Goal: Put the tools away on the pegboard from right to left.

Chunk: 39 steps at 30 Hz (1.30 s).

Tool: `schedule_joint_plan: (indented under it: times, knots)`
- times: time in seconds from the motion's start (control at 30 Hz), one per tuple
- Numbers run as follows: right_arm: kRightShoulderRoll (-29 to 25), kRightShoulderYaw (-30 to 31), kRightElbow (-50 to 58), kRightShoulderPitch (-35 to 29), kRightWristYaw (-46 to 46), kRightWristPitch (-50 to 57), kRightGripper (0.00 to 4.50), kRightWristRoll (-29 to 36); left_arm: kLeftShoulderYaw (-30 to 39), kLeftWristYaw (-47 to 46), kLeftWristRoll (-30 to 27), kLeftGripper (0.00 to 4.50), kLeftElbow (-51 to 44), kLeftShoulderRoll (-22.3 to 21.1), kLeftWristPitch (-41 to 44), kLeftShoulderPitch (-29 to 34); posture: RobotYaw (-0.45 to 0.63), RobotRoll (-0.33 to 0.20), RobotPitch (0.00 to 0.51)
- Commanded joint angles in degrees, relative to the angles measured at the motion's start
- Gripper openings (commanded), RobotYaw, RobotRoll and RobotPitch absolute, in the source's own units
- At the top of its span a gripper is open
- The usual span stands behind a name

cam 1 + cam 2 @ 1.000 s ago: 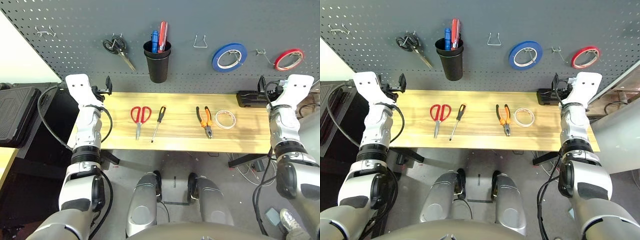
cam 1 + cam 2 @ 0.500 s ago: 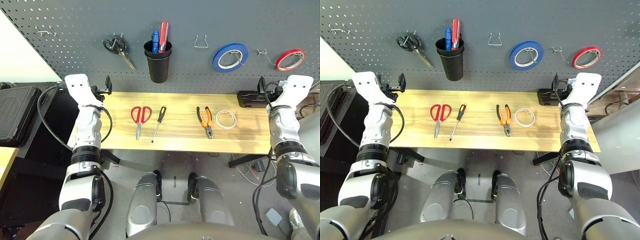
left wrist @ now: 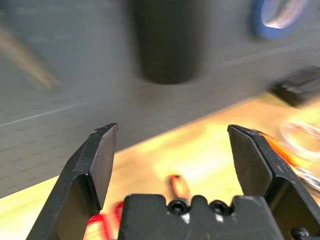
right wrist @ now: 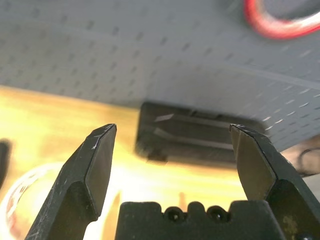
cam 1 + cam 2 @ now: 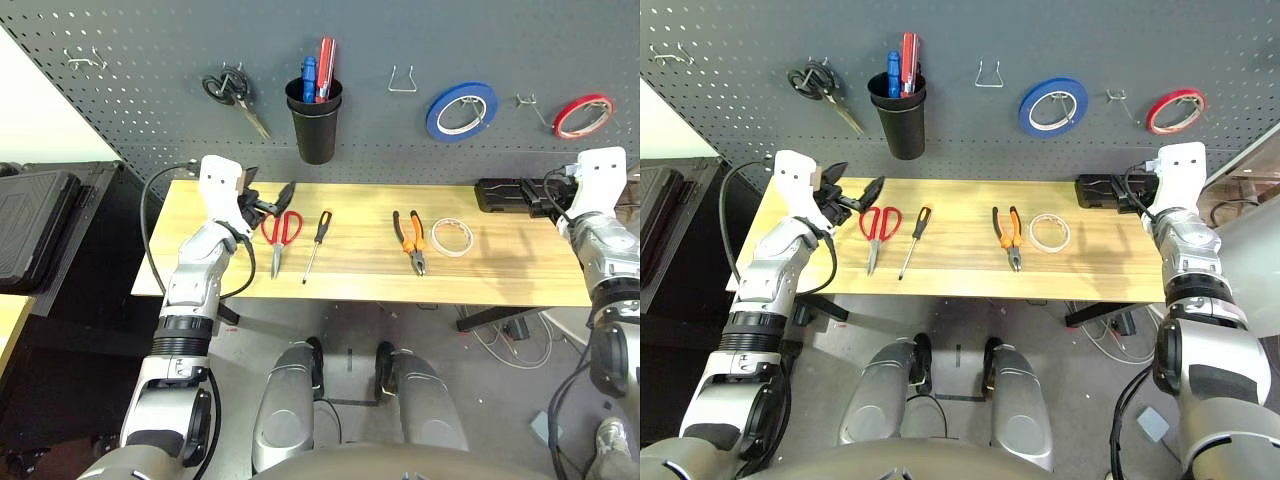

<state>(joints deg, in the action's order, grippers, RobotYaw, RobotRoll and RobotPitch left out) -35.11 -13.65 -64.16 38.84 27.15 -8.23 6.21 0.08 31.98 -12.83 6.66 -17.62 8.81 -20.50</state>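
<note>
Left gripper [image 5: 272, 198] released, fingers spread wide, nothing between them; it sits over the left part of the wooden table [image 5: 350, 285], just beside the loops of the red-handled scissors [image 5: 280, 236], pointing toward them. Can't tell if a fingertip touches the handles. Right gripper [image 5: 535, 192] also released and empty, at the far right end of the table, next to a black box [image 5: 500, 195] lying against the back edge

Tools all flat on the table in a row, left to right: red-handled scissors with blades toward the robot, slim screwdriver [image 5: 314, 245] with black-and-orange handle, tip toward the robot, orange-and-black pliers [image 5: 409, 240] with nose toward the robot, whitish tape roll [image 5: 452, 238] just beside the pliers, apart from them

Pegboard [image 5: 150, 40] stands behind the table. On it, left to right: bare wire hook [image 5: 84, 61], black-handled scissors [image 5: 235, 97] hanging, black cup [image 5: 314, 124] with blue and red handles sticking out, bare wire hook [image 5: 402, 80], blue tape roll [image 5: 459, 110], another hook [image 5: 528, 105], red tape roll [image 5: 583, 115]

Left wrist view: cup and blue roll blurred ahead, red handles low between the fingers. Right wrist view: black box dead ahead, red roll above it
</note>
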Motion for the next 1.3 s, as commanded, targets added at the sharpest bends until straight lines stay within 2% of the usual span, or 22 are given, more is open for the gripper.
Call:
schedule_joint_plan:
  times: [0.03, 0.3, 0.5, 0.83, 1.13, 1.3]
  knots:
    - [-1.2, 1.2, -0.8, -1.3, 3.8, 2.4, 4.5, -0.6, -3.0, 4.1, -1.0, 4.49, -4.1, -0.7, 1.7, 2.3, 0.15, 0.0, 0.223]
    - [-2.4, 4.6, -0.6, -1.8, 11.6, 0.7, 4.5, -3.0, -7.8, 11.4, -2.2, 4.49, -11.0, -0.9, -1.4, 8.5, 0.15, 0.0, 0.23]
    - [-3.5, 7.6, -2.1, -0.7, 15.6, -2.0, 4.5, -5.9, -11.8, 13.1, 1.6, 4.49, -9.2, -2.0, -4.7, 10.1, 0.15, 0.0, 0.24]
    - [-5.4, 14.5, -6.6, 4.9, 25.3, -0.1, 4.5, -12.2, -13.4, 12.2, 5.4, 4.49, -6.8, -2.2, -6.5, 9.9, 0.14, 0.0, 0.279]
    - [-2.9, 21.0, -9.6, 10.3, 31.0, 0.5, 4.5, -18.3, -13.6, 11.2, 6.1, 4.49, -10.4, -2.5, -4.5, 12.2, 0.17, 0.0, 0.327]
    - [-0.8, 23.7, -10.6, 12.1, 30.3, 0.9, 4.5, -21.5, -13.0, 10.3, 5.8, 4.49, -13.2, -3.2, -3.0, 13.8, 0.2, 0.0, 0.355]
